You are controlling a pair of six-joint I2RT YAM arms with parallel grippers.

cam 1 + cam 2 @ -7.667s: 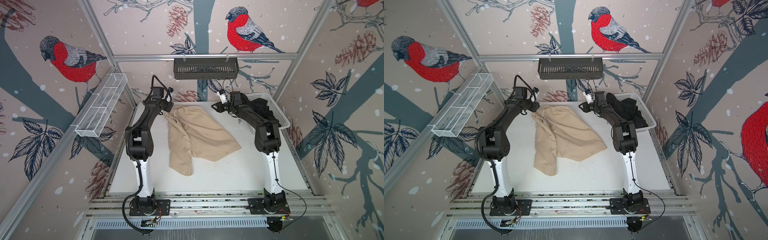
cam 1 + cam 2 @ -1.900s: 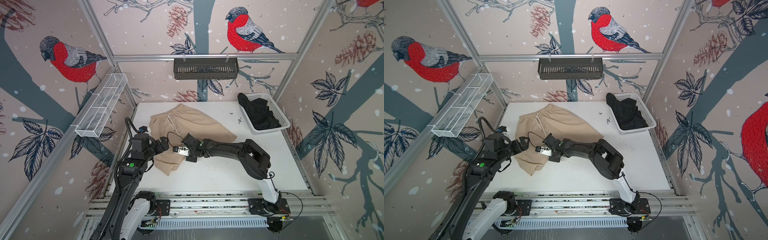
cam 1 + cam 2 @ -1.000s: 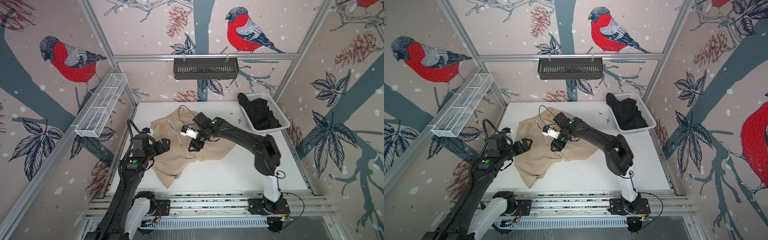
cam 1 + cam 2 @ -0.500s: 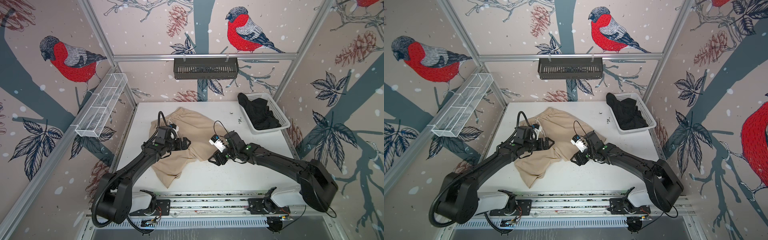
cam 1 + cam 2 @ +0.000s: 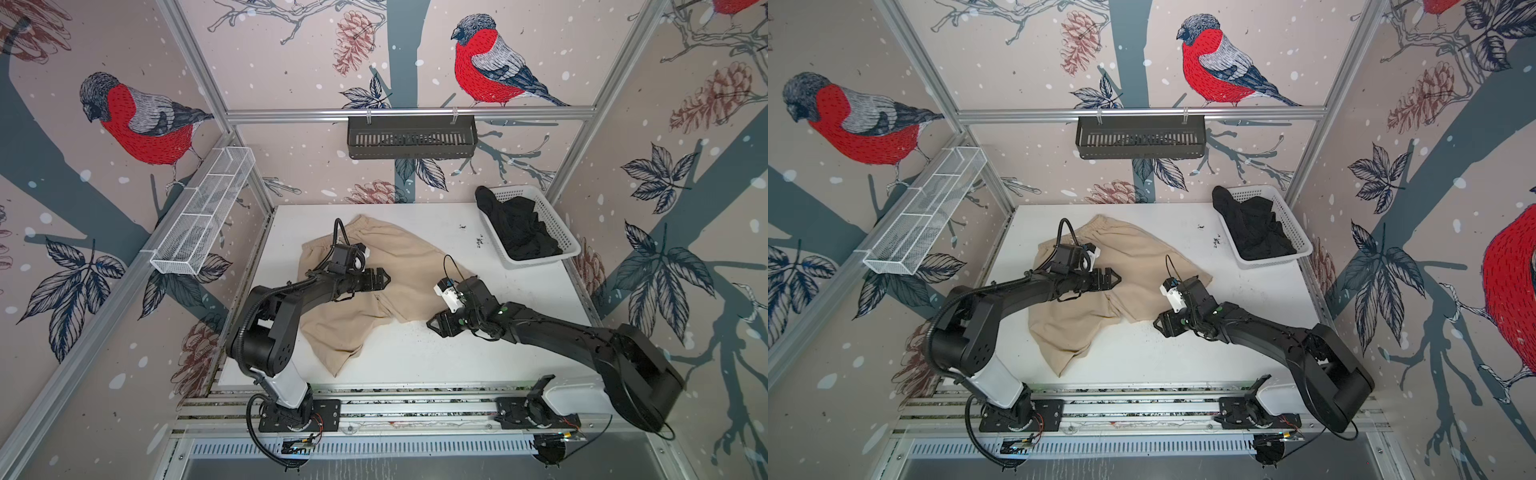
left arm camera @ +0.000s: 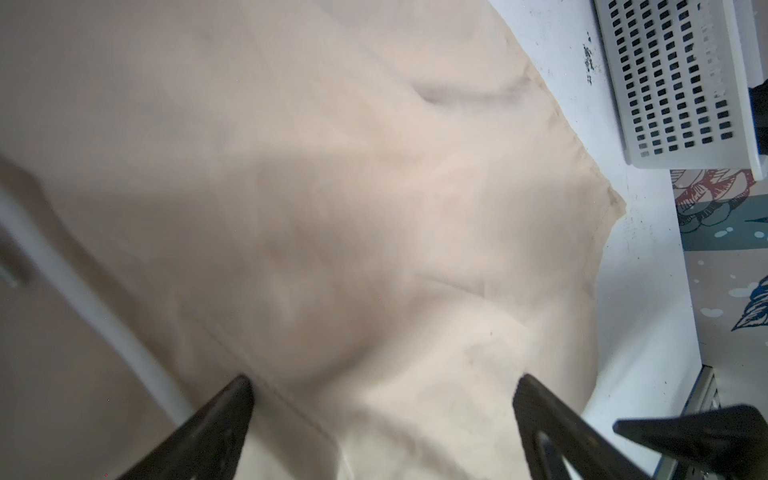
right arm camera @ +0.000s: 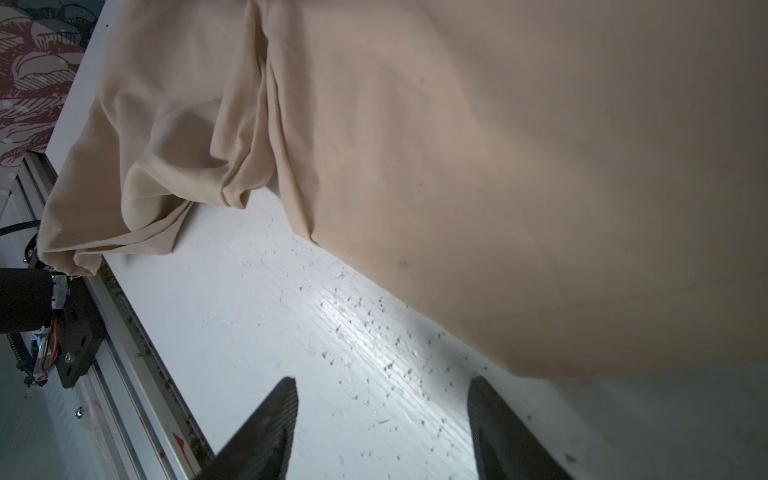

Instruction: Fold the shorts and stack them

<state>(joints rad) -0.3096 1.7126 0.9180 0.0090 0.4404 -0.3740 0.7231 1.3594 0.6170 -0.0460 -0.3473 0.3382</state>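
Note:
The beige shorts (image 5: 407,257) (image 5: 1142,257) lie spread on the white table (image 5: 415,357), waistband toward the back and one leg reaching the front edge. My left gripper (image 5: 384,277) (image 5: 1115,277) hovers open over their middle, and cloth (image 6: 332,208) fills the left wrist view between its jaws (image 6: 382,386). My right gripper (image 5: 432,326) (image 5: 1158,324) is open and empty over bare table, just in front of the right leg's hem (image 7: 498,166). The black shorts (image 5: 519,232) (image 5: 1254,232) lie bunched in the basket.
The white perforated basket (image 5: 569,249) (image 5: 1304,249) (image 6: 673,83) stands at the back right corner. A white wire rack (image 5: 203,216) hangs on the left wall and a black rack (image 5: 411,143) on the back wall. Aluminium rails run along the table's front edge.
Over the last second the right gripper swung from above the shorts' middle down to the table by the right leg. The left arm reached in over the cloth. The shorts now lie flatter.

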